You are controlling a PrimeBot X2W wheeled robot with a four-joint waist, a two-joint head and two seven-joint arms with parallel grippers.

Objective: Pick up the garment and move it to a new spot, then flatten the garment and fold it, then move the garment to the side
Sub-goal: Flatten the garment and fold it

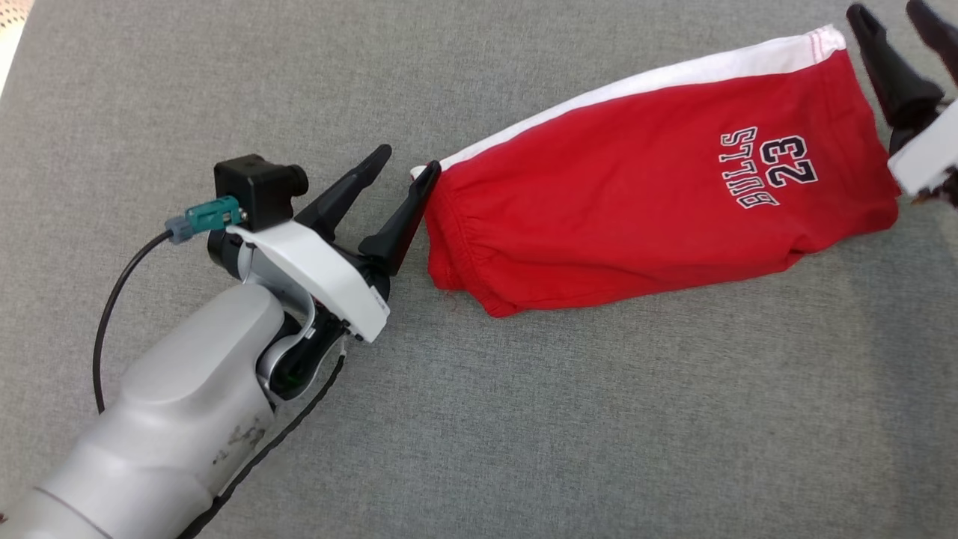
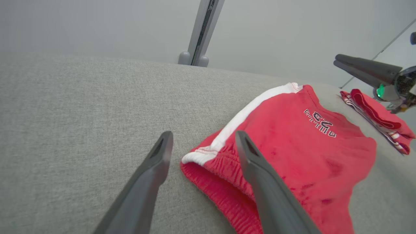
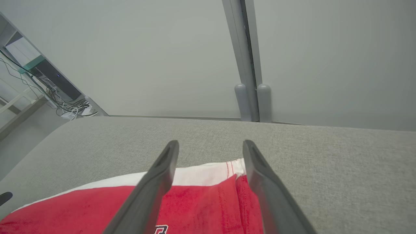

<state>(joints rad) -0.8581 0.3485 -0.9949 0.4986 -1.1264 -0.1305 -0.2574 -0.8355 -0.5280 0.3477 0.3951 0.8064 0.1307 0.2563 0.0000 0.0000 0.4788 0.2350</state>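
A pair of red shorts (image 1: 636, 202) lies flat and folded on the grey fabric-covered worktop (image 1: 524, 419). Its long white stripe (image 1: 673, 75) is turned toward the worktop's far edge, with a band of bare grey cloth between them. A "BULLS 23" print (image 1: 767, 168) sits near one end and reads sideways from the robot's side. The left gripper (image 1: 408, 162) is low at the gathered waistband end. Its jaws are spread and hold nothing: one finger lies against the corner where the white stripe ends, and the other stands clear over the bare worktop. In the left wrist view that striped corner lies between the two fingers, unpinched. The right gripper (image 1: 889, 11) is at the opposite, hem end of the shorts. Its jaws are also spread and empty, straddling the stitched corner of the white stripe in the right wrist view. Beyond that end, nearer the worktop's right side, lies a second folded red-and-white garment (image 2: 377, 113), apart from the shorts. A grey post (image 3: 248, 65) rises against the pale wall behind the far edge.
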